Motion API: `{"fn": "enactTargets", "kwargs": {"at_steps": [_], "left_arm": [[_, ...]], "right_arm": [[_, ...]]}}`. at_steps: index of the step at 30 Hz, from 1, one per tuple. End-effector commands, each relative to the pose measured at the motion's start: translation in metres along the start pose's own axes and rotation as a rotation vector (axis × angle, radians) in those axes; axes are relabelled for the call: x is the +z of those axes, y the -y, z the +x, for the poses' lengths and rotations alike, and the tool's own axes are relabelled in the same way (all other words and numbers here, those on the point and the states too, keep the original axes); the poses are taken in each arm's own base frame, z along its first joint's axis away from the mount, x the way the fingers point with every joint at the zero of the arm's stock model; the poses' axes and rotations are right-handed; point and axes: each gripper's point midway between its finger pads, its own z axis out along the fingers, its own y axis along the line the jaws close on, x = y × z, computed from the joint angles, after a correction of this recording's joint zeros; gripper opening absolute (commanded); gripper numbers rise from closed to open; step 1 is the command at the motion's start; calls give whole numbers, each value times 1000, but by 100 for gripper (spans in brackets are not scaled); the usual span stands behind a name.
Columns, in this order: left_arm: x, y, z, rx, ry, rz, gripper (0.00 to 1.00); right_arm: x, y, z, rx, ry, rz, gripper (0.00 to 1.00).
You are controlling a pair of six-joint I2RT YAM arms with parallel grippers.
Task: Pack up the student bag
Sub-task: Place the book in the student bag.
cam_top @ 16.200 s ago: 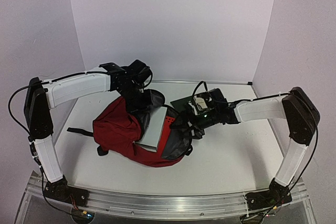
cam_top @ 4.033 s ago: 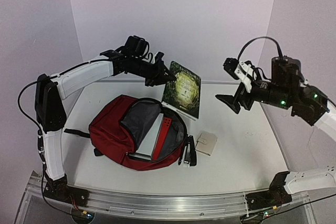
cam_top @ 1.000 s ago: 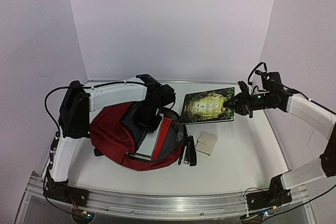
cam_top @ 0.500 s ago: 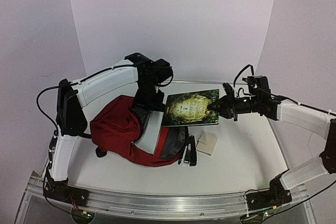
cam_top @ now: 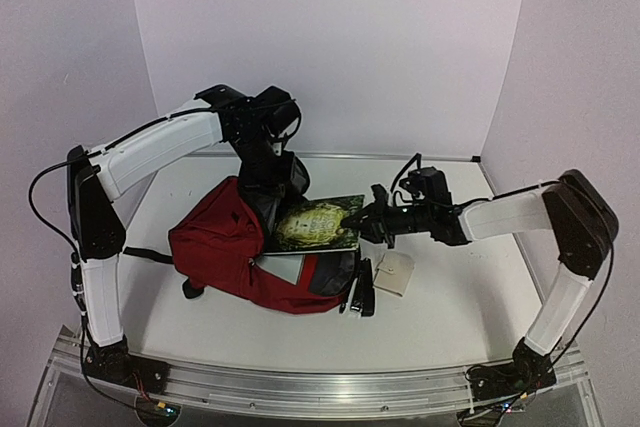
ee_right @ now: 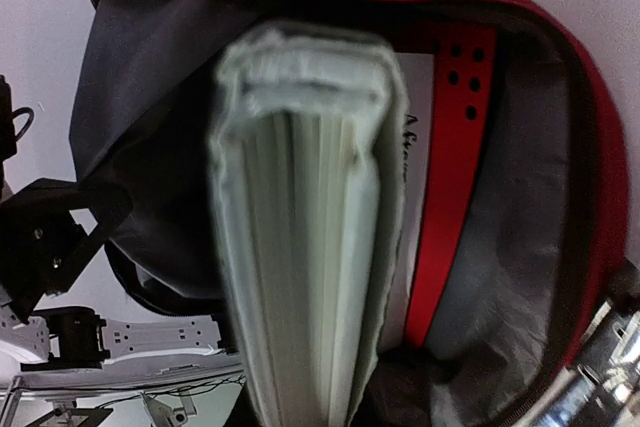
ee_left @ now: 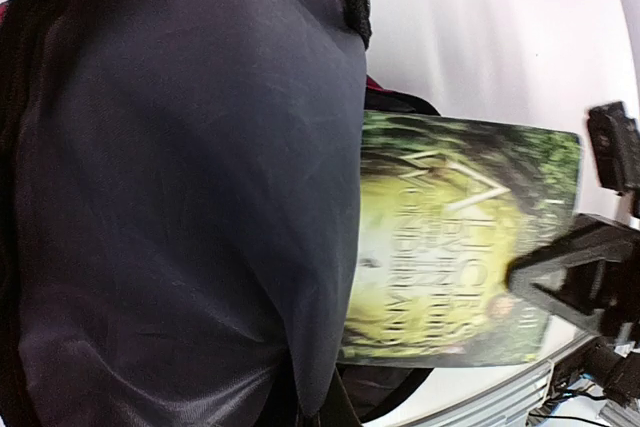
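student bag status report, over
Left gripper shut on student bag flap, mouth held open. Right gripper shut on green book, leading edge at the mouth. Red folder inside; path looks clear.

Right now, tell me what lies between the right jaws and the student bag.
The green book: the right jaws are clamped on its near edge, and its far end sits at the open mouth of the student bag. The top view shows it best.

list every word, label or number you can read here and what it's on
"ALICE'S", "WONDERLAND": pale capitals on the green illustrated book, left wrist view; the rest of the title is blurred.
White sheet inside the backpack: dark marks, too blurred to read.
Nothing else legible.
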Motion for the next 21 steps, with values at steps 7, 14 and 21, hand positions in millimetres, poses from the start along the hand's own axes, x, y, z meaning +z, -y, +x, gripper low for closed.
{"fn": "enactTargets", "kwargs": {"at_steps": [7,14,21], "left_arm": [[-35,27,-32,-21,124,247,0],[-39,15,-43,-64,150,268,0],[-32,7,-35,-86,127,249,0]], "right_arm": [[87,-92,-11,-74,-7,-305,0],[141,-82,13,-39,-45,-299,18],[113,-70,1,-61,14,-135,82]]}}
